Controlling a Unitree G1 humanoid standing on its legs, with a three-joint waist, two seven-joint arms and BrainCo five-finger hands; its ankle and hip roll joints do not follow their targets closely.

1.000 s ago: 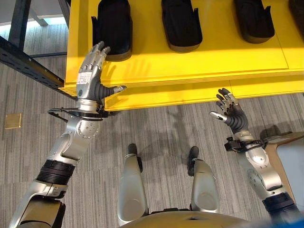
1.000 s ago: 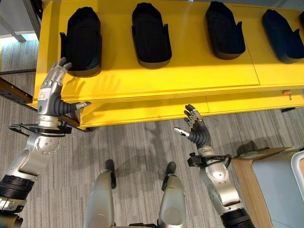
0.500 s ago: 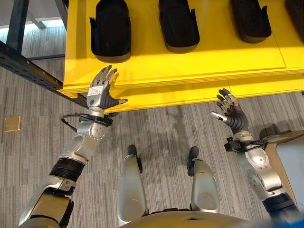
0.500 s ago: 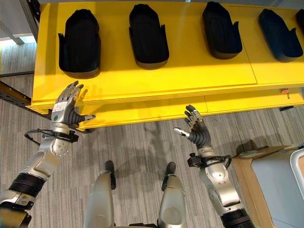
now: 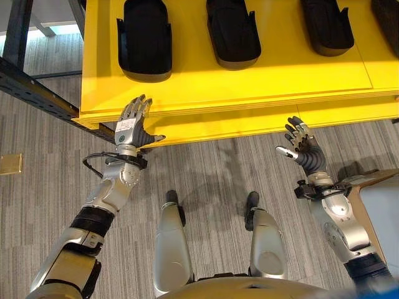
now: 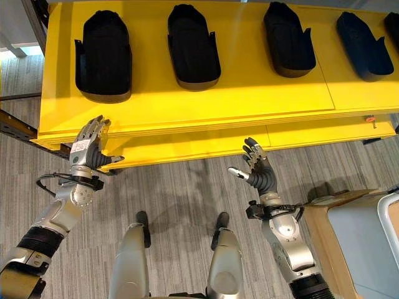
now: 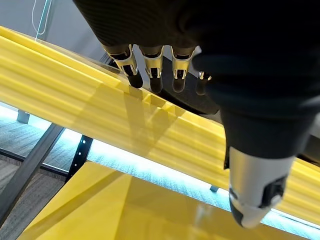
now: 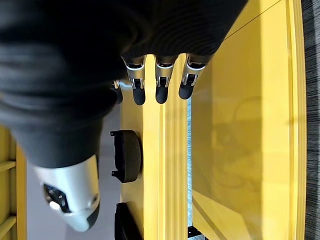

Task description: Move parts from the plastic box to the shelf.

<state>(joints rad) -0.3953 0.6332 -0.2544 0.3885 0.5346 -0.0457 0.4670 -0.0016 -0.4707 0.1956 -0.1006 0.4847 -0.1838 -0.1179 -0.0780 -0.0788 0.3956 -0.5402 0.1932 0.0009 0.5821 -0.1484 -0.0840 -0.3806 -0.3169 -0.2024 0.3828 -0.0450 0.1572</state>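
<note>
In the head views the left hand [image 5: 132, 121] hung open and empty at the front edge of the yellow shelf [image 5: 249, 81], the nearest black part [image 5: 145, 38] just beyond its fingertips, long axis running away from it — the right hand [image 6: 257, 168], also open and empty, hovered over open floor below that edge. The left wrist view showed straight fingers [image 7: 150, 75] before the shelf's yellow edge; the right wrist view showed relaxed fingers [image 8: 161, 85] and black parts [image 8: 127, 155] beyond — the plastic box could not be made out.

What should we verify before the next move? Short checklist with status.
1. Left robot hand empty, fingers straight: ok.
2. Right robot hand empty, fingers relaxed: ok.
3. Left robot hand clear of the nearest black part on the yellow shelf: ok, it sits at the shelf's front edge.
4. Placed black parts sitting in a row on the shelf: ok.
5. Plastic box contents: cannot tell.
</note>
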